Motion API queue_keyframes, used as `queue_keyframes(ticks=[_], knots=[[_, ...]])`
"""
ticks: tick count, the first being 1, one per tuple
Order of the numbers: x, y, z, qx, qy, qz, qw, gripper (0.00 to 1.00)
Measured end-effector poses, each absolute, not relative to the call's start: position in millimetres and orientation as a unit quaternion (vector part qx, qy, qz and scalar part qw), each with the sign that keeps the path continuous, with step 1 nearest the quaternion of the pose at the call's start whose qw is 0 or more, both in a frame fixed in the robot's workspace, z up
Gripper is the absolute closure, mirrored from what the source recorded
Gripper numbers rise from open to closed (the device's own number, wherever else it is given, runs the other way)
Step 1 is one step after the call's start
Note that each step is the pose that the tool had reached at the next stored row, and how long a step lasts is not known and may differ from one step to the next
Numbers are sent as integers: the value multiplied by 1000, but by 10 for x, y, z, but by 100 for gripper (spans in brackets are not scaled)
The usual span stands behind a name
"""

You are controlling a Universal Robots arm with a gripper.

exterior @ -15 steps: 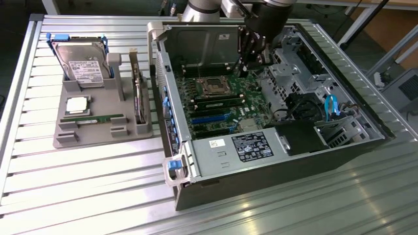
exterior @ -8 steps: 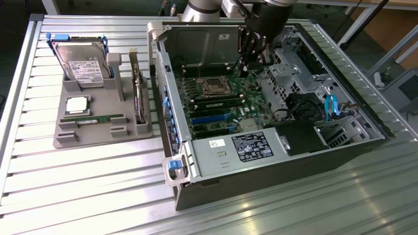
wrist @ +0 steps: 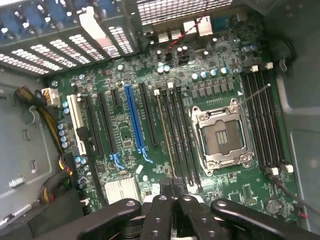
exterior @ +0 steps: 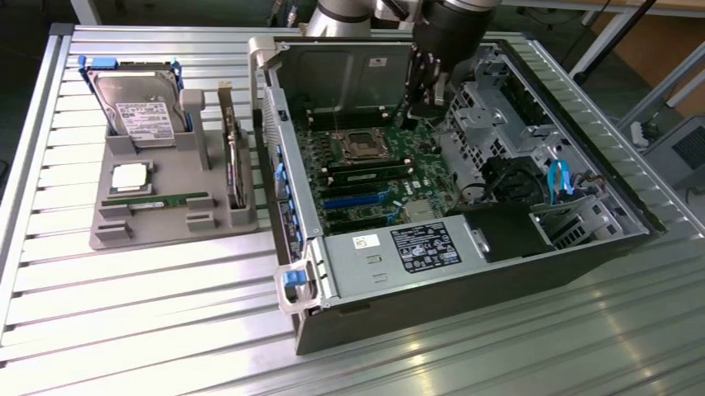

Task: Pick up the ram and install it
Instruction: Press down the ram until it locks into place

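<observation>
One green ram (exterior: 154, 200) stands on its long edge in the grey tray (exterior: 111, 235) at the exterior view's left. A second ram (exterior: 361, 172) stands seated in a slot of the motherboard (exterior: 414, 165) inside the open computer case, just beside the empty processor socket (exterior: 361, 147). In the wrist view this seated ram (wrist: 166, 135) runs as a thin edge between the black slots. My gripper (exterior: 424, 111) hangs inside the case above the board, shut with nothing between its fingers. Its black fingertips (wrist: 162, 200) sit pressed together just over the near end of the seated ram.
The tray also holds a hard drive (exterior: 138, 107), a square silver processor chip (exterior: 129, 176) and an upright dark expansion card (exterior: 234, 161). Case walls, a drive cage (exterior: 490, 107), a power supply (exterior: 424, 247) and cables (wrist: 47, 120) crowd the board. Slatted metal table (exterior: 144, 313) surrounds everything.
</observation>
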State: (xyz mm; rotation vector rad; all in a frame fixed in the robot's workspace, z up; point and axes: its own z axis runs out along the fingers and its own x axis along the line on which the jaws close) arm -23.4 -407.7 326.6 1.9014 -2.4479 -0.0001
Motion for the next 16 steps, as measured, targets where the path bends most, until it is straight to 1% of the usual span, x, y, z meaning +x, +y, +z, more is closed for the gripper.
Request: queue_keyframes(ticks=[16], knots=[[-234,-4077,3262,364,-931,-6,20,91]])
